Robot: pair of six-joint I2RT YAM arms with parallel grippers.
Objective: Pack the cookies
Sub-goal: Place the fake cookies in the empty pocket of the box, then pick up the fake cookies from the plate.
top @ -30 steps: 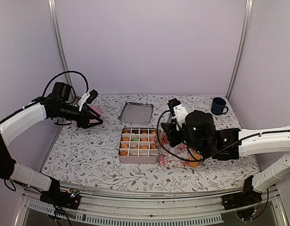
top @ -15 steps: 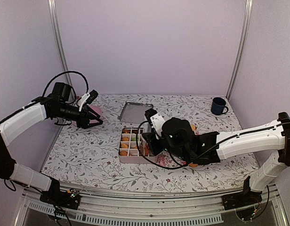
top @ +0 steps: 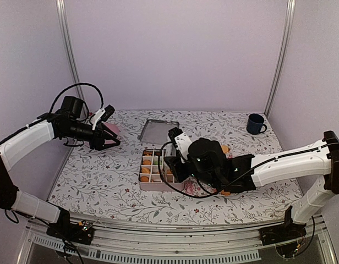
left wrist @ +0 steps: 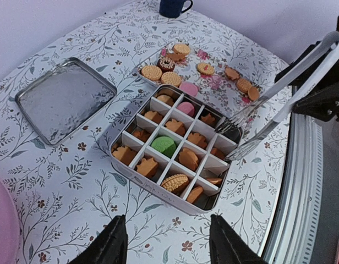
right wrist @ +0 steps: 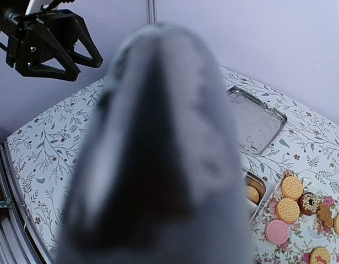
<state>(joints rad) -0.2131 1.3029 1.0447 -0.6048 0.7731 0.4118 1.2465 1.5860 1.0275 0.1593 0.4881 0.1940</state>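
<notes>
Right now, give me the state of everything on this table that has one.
Box: open, most compartments filled with cookies.
Lid: off, flat, apart from the box.
Tongs: gripped by right gripper, prongs apart, tips over the box.
Left gripper: open, empty.
Mug: upright.

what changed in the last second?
Right end effector, gripping the tongs, swung left from the floral tray of loose cookies to the right edge of the tin; tong tips now hang over its compartments. Left end effector, tin, lid and mug stayed put.
</notes>
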